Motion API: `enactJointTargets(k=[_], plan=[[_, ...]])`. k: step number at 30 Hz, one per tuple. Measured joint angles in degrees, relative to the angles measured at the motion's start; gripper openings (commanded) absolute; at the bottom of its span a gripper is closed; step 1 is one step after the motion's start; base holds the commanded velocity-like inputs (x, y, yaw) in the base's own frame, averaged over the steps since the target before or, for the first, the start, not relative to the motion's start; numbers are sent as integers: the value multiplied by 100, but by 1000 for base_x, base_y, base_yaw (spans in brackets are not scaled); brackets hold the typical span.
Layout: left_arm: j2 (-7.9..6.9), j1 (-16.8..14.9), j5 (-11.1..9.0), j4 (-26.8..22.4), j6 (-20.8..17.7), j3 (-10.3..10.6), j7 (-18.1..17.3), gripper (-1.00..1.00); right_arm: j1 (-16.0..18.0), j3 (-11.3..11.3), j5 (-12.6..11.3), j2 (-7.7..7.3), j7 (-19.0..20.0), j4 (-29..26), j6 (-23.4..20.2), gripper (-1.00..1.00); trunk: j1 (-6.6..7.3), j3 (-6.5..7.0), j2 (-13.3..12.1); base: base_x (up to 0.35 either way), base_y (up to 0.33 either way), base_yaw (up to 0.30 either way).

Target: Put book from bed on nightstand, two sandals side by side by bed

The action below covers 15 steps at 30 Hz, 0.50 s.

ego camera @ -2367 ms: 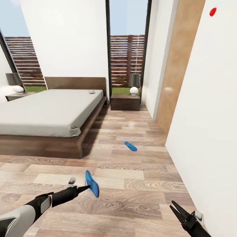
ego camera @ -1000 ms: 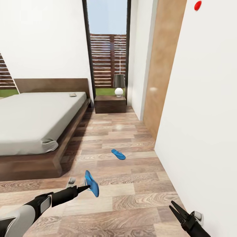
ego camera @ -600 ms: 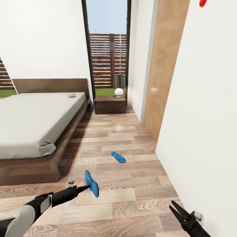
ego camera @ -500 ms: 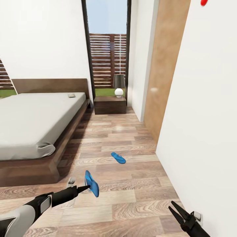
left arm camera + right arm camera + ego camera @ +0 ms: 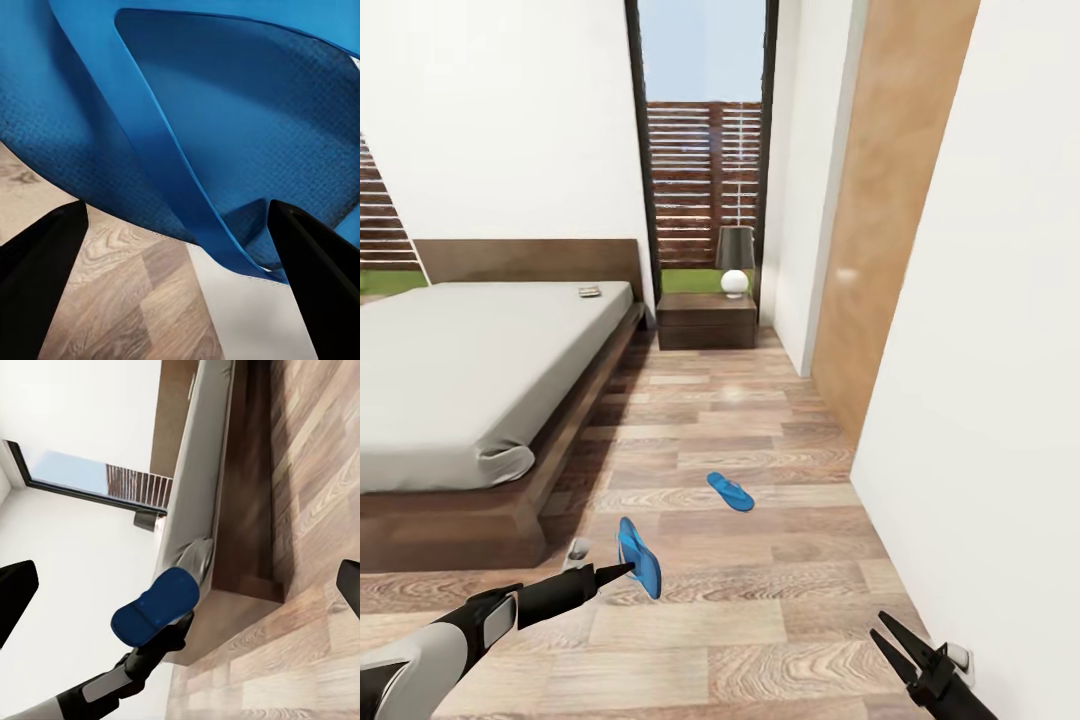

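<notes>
Sandals first: one blue sandal (image 5: pixel 638 556) hangs above the wood floor (image 5: pixel 760 600), pinched by the fingers of the left gripper (image 5: pixel 622 571), low in the head view. The left wrist view shows its textured sole and a thin strap (image 5: pixel 187 172) up close, between two dark fingers (image 5: pixel 41 262). From the right wrist view the same sandal (image 5: pixel 156 606) is seen from its broad underside, held up beside the bed's foot corner. The other sandal (image 5: pixel 730 491) lies flat on the floor farther ahead, well apart from the bed (image 5: pixel 470 370) and nearer the white wall. The book (image 5: pixel 590 292) rests on the mattress near the headboard. Beyond it, a nightstand (image 5: pixel 708 320) carries a lamp (image 5: pixel 735 262) beneath the window. The right gripper (image 5: pixel 897 646) hangs low by the wall, fingers spread and holding nothing.
</notes>
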<state>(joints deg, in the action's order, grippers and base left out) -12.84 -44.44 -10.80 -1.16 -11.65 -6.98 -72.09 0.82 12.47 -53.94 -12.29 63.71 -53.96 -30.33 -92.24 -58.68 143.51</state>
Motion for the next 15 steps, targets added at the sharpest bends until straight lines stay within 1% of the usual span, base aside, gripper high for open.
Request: enactJointTargets(k=[8, 11, 15], plan=[[-6, 0, 1, 0, 0, 4, -1, -100, -1, 1, 10, 0, -2, 0, 3, 100, 0, 0, 0, 168, 0, 213], [-5, -1, 1, 1, 1, -1, 0, -100, -3, 1, 19, 0, 3, -1, -2, 100, 0, 0, 0, 168, 0, 92], [-1, -1, 1, 1, 1, 1, 0, -100, -3, 2, 27, 0, 13, -1, -4, 100, 0, 0, 0, 168, 0, 36]])
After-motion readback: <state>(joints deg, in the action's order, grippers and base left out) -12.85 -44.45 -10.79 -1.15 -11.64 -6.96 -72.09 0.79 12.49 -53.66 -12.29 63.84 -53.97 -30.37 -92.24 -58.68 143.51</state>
